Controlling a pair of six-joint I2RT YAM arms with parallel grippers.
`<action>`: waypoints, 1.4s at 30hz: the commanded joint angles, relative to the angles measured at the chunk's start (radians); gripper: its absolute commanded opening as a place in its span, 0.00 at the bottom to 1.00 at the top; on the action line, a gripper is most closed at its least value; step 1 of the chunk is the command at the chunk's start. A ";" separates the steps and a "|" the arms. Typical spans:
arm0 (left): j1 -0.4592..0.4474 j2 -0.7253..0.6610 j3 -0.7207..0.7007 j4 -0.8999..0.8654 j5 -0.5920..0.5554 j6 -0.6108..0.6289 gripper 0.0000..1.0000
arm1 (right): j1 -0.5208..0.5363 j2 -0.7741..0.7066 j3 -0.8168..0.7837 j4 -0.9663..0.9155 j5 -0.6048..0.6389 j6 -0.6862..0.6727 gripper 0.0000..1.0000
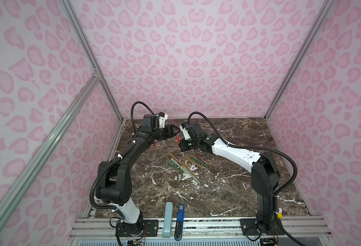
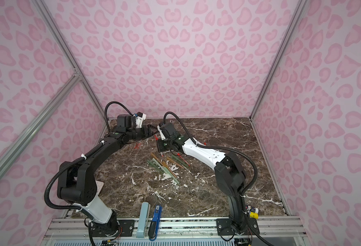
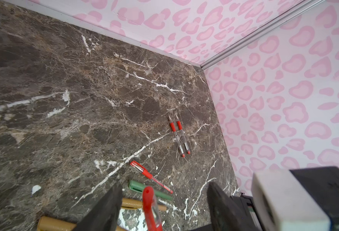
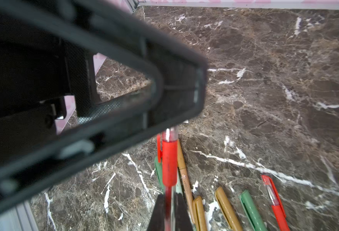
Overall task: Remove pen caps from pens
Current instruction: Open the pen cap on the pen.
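My right gripper (image 4: 169, 198) is shut on a slim clear pen (image 4: 169, 164) just behind its red grip, holding it above the marble table (image 1: 228, 187). The pen's red cap (image 3: 149, 204) points between the fingers (image 3: 104, 208) of my left gripper (image 3: 164, 187). That gripper is open, its jaws apart on either side of the cap. Both grippers meet at the back middle in a top view: left gripper (image 1: 174, 133), right gripper (image 1: 181, 147). Several green and tan pens (image 1: 183, 166) lie in a pile below them. Two uncapped red pens (image 3: 179, 136) lie near the wall. Small red pen caps (image 1: 155, 146) lie under the left arm.
A capped red pen (image 3: 150, 176) and a green pen (image 3: 148, 189) lie under the left gripper. A pale-blue flat case (image 1: 167, 219) and a blue-and-black tool (image 1: 179, 221) sit at the front edge. Pink walls close in on three sides.
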 commanded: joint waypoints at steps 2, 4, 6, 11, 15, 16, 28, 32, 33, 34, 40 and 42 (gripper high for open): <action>0.005 0.000 0.003 0.037 0.018 0.005 0.62 | 0.007 0.009 0.010 0.002 -0.023 -0.018 0.02; 0.005 -0.003 -0.005 0.040 0.019 0.002 0.56 | 0.012 0.014 0.025 -0.011 -0.025 -0.024 0.02; 0.007 -0.006 -0.010 0.036 0.021 0.009 0.47 | 0.015 0.012 0.030 -0.016 -0.021 -0.030 0.02; 0.020 -0.010 -0.018 0.040 0.012 0.002 0.30 | 0.019 0.012 0.032 -0.013 -0.026 -0.026 0.02; 0.022 -0.014 -0.028 0.047 0.017 -0.005 0.14 | 0.025 0.002 0.026 -0.008 -0.016 -0.033 0.02; 0.022 -0.017 -0.031 0.052 0.019 -0.009 0.09 | 0.025 0.004 0.029 -0.012 -0.016 -0.035 0.02; 0.022 -0.023 -0.026 0.034 0.023 0.003 0.04 | 0.025 0.009 0.053 -0.012 -0.014 -0.044 0.12; 0.022 -0.024 -0.025 0.035 0.032 -0.002 0.04 | 0.022 0.032 0.080 -0.028 -0.019 -0.049 0.22; 0.022 -0.026 -0.025 0.038 0.036 -0.005 0.04 | 0.022 0.036 0.081 -0.026 -0.021 -0.050 0.22; 0.021 -0.027 -0.027 0.043 0.039 -0.010 0.04 | 0.022 0.040 0.076 -0.018 -0.020 -0.049 0.23; 0.022 -0.028 -0.026 0.045 0.047 -0.015 0.04 | 0.019 0.059 0.075 -0.013 -0.034 -0.041 0.20; 0.022 -0.027 -0.031 0.058 0.052 -0.021 0.04 | 0.018 0.057 0.061 -0.001 -0.034 -0.040 0.16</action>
